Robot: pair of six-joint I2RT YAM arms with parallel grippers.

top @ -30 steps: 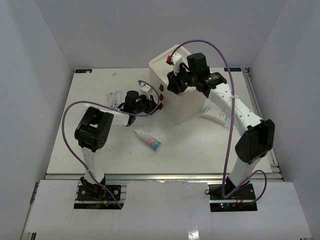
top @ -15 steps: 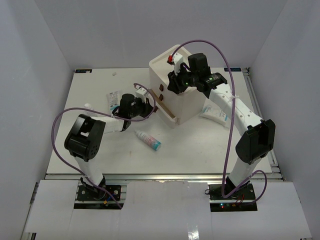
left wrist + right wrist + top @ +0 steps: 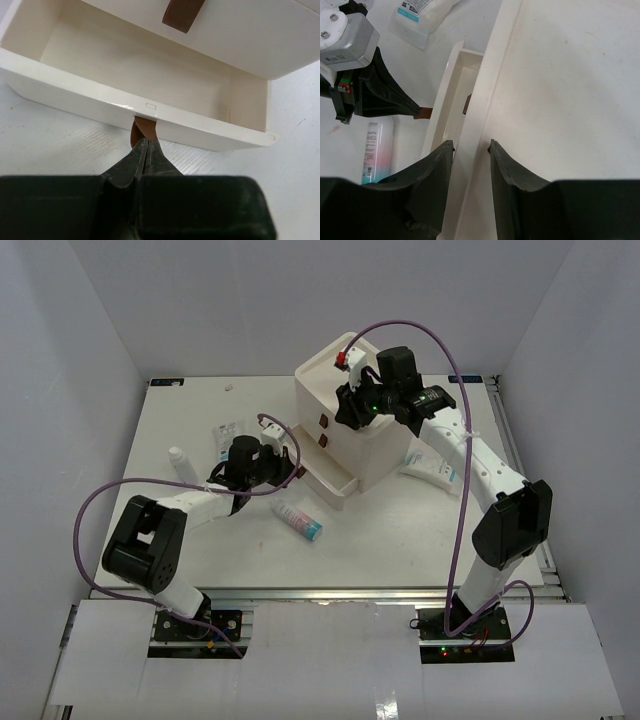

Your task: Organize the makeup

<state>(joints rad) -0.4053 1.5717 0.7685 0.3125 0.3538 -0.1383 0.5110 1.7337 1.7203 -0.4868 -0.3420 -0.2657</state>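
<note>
The left gripper [image 3: 145,146] is closed tight on the brown pull tab [image 3: 143,128] of the bottom drawer [image 3: 333,481]; no gap shows between its fingers. The drawer stands well out of the drawer box [image 3: 378,445], toward the near left; its inside is bare, and its front rim sits just above the tabletop.

The right gripper [image 3: 470,150] is on top of the box, its fingers [image 3: 439,167] partly open and straddling the raised front edge; they seem to press it from both sides, though the contact itself is hidden.

The makeup in view all lies outside the drawer; the white tube [image 3: 297,519] with the teal cap lies slantwise just beside the left gripper and near the drawer's front corner, not touching it; the small white bottle [image 3: 181,462] stands well to the left, close to the left arm's forearm; one sachet [image 3: 227,434] lies flat beyond that arm; another sachet [image 3: 426,472] lies against the box's right side, partly under the right arm.

The table [image 3: 400,540] has open surface along its near edge, between tube and right arm; the box keeps well inside the far edge.
</note>
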